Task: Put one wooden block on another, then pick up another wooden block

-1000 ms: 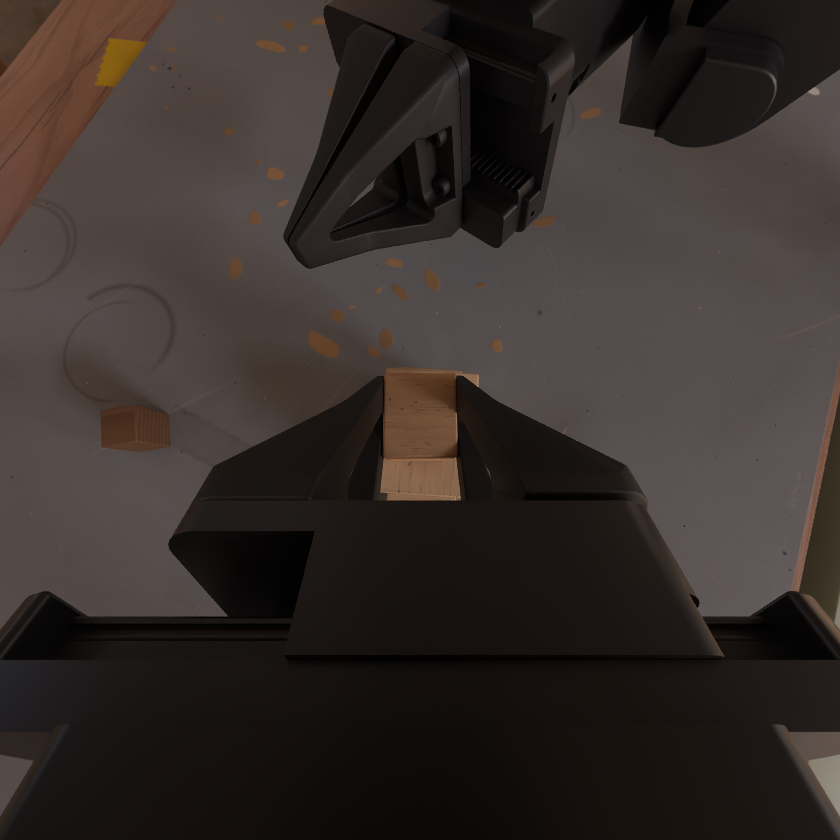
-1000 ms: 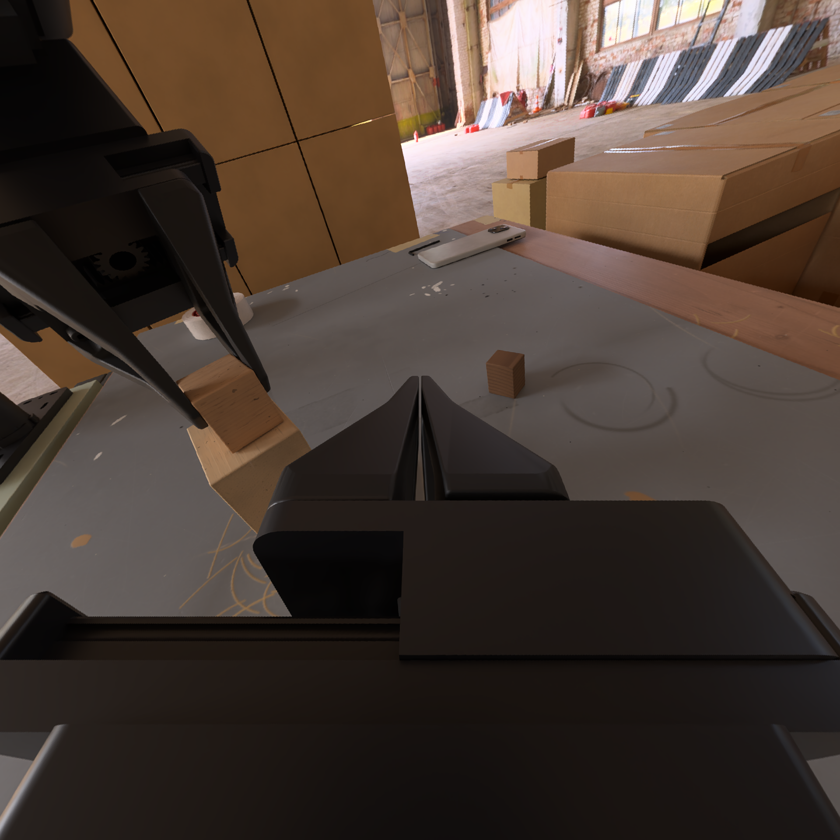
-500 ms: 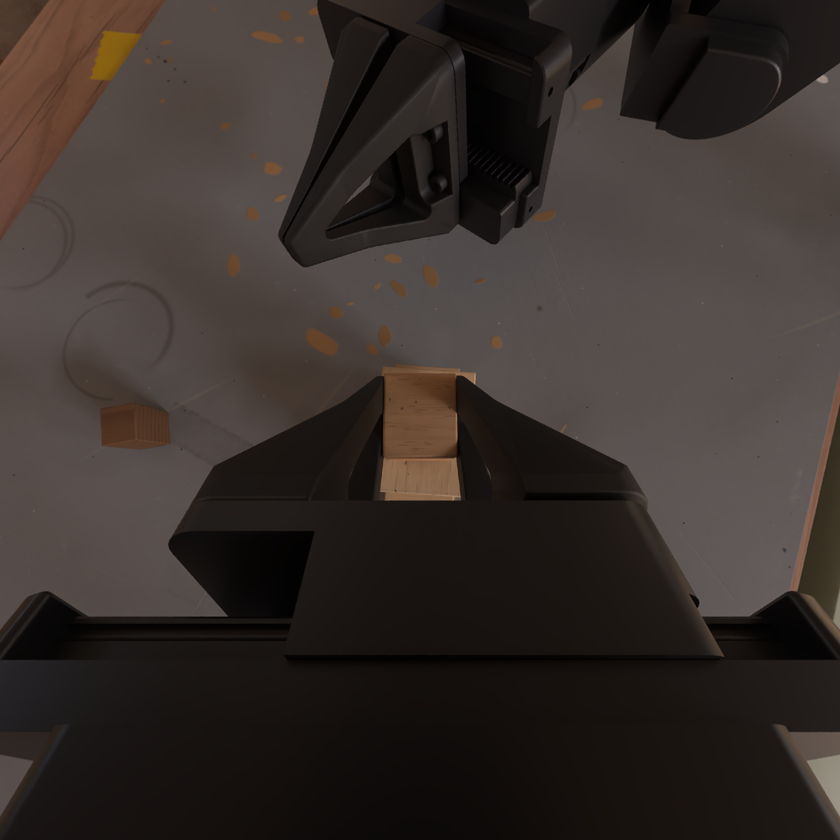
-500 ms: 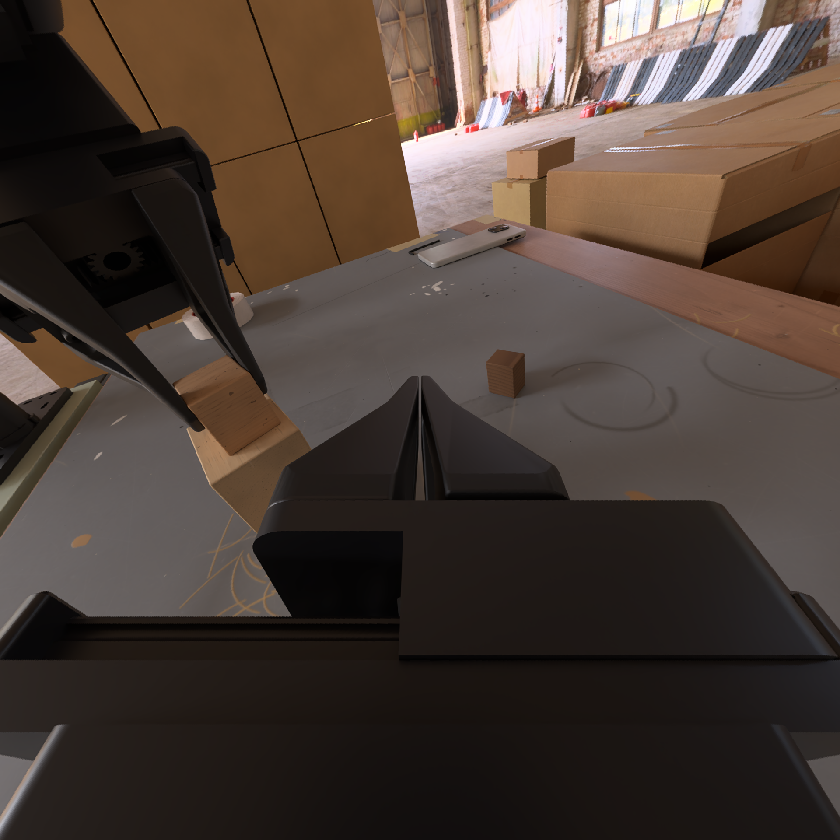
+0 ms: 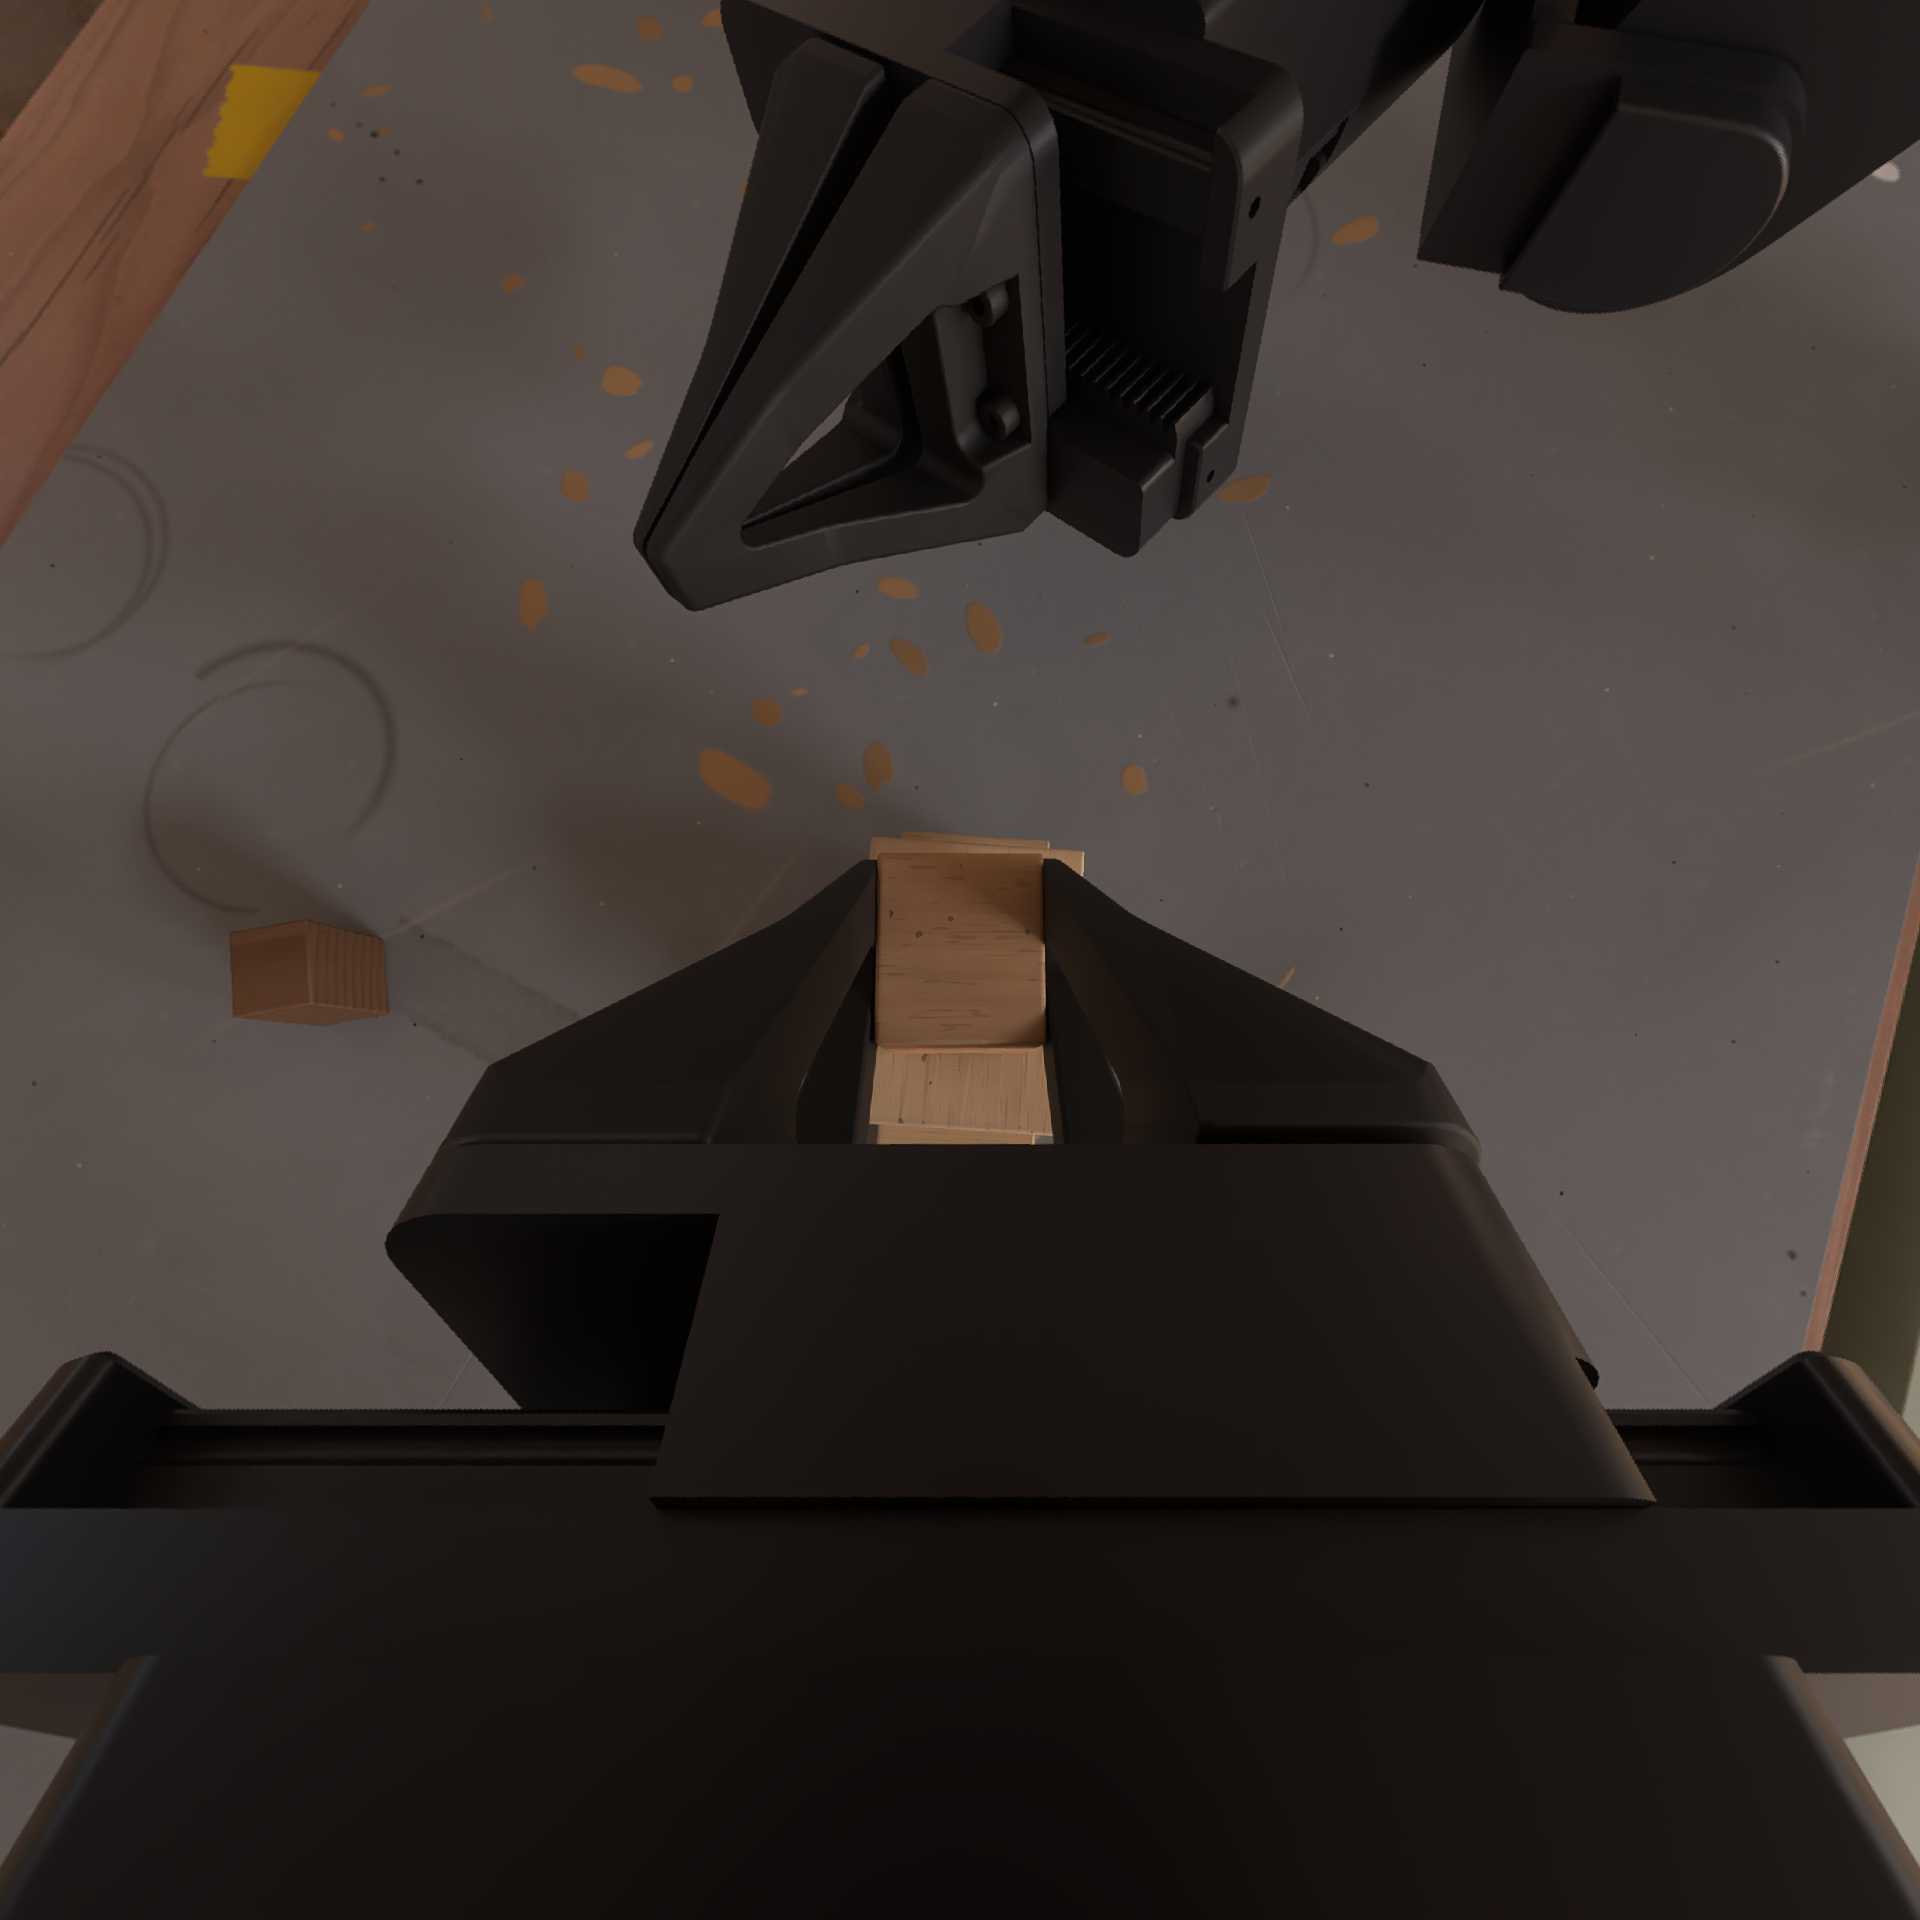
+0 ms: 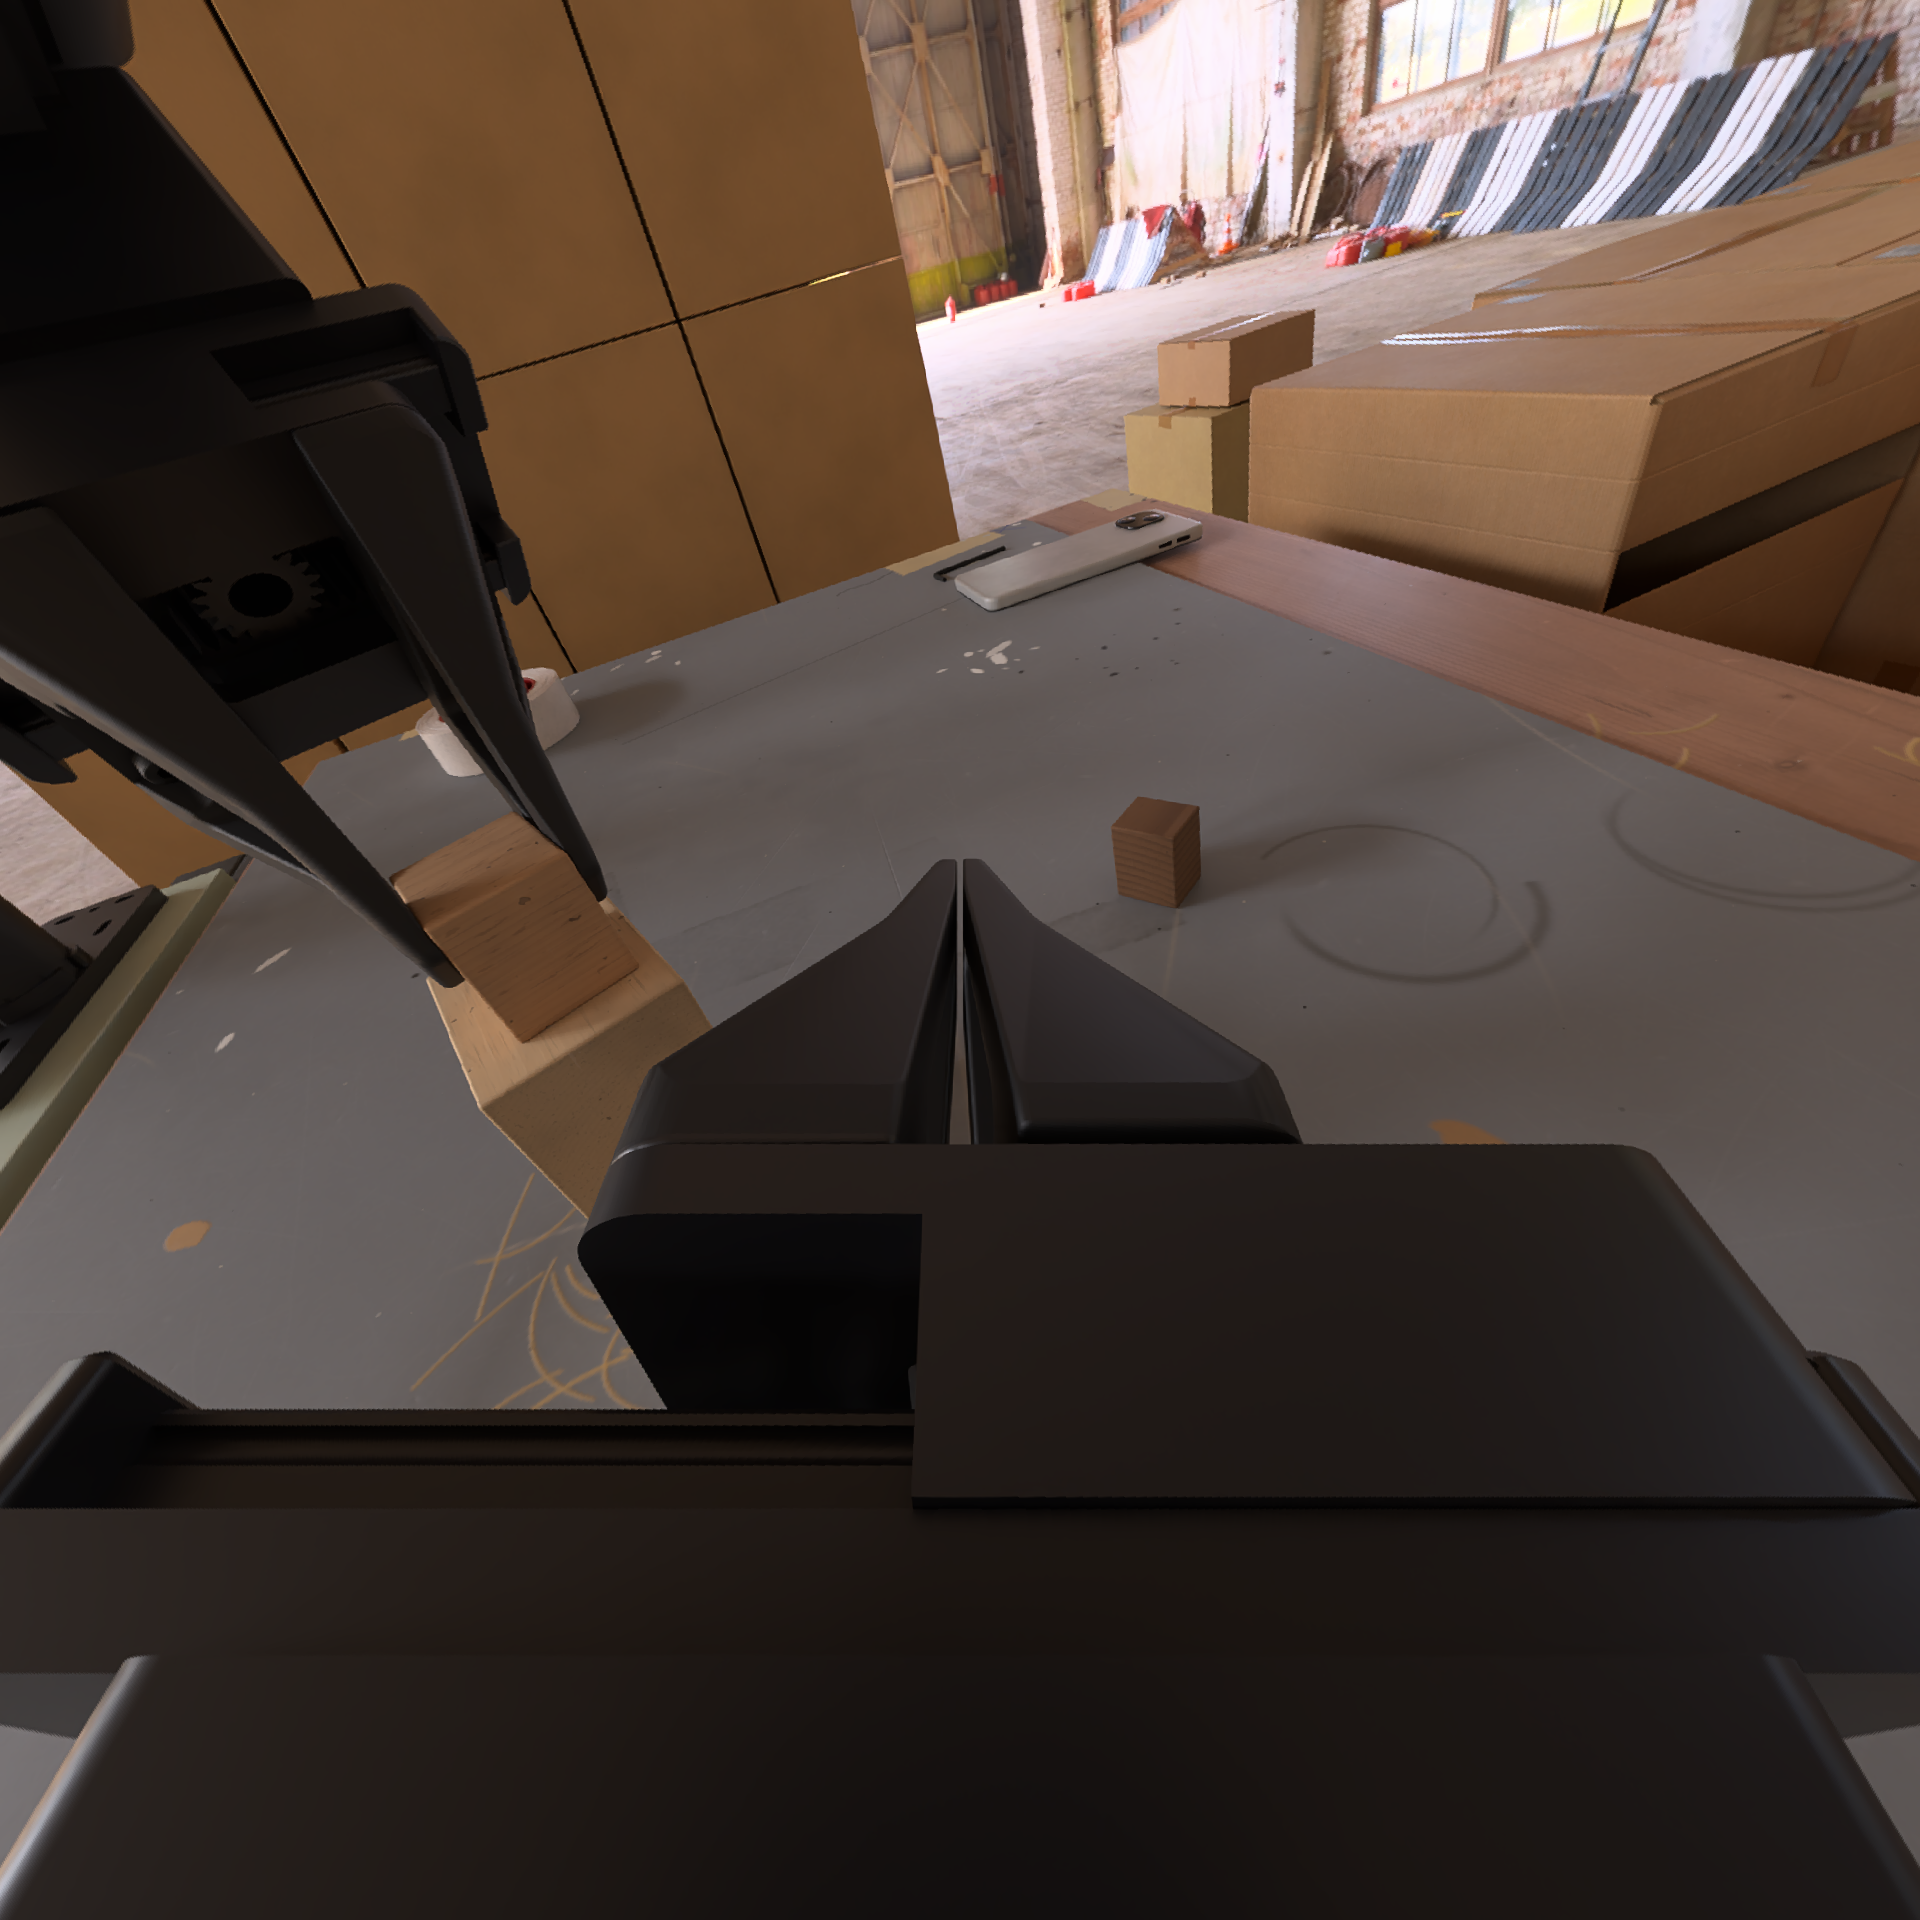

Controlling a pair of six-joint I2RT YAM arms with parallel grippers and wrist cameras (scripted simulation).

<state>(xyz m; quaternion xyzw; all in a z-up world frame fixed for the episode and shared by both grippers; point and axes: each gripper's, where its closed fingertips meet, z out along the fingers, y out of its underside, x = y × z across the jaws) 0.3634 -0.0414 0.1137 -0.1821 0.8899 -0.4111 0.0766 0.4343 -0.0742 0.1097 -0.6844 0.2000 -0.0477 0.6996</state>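
Your work surface is a grey table [image 6: 1039, 748], marked with orange flecks, pale scratches and faint ring stains, with a wooden strip [image 6: 1558, 665] along its right edge. Near the middle you have a small dark wooden block [image 6: 1155, 864] standing alone. To the left, near you, a large pale wooden block [image 6: 582, 1081] rests on the grey. At the far edge lie a grey phone [image 6: 1075, 561] and, further left, a white tape roll [image 6: 551, 707].
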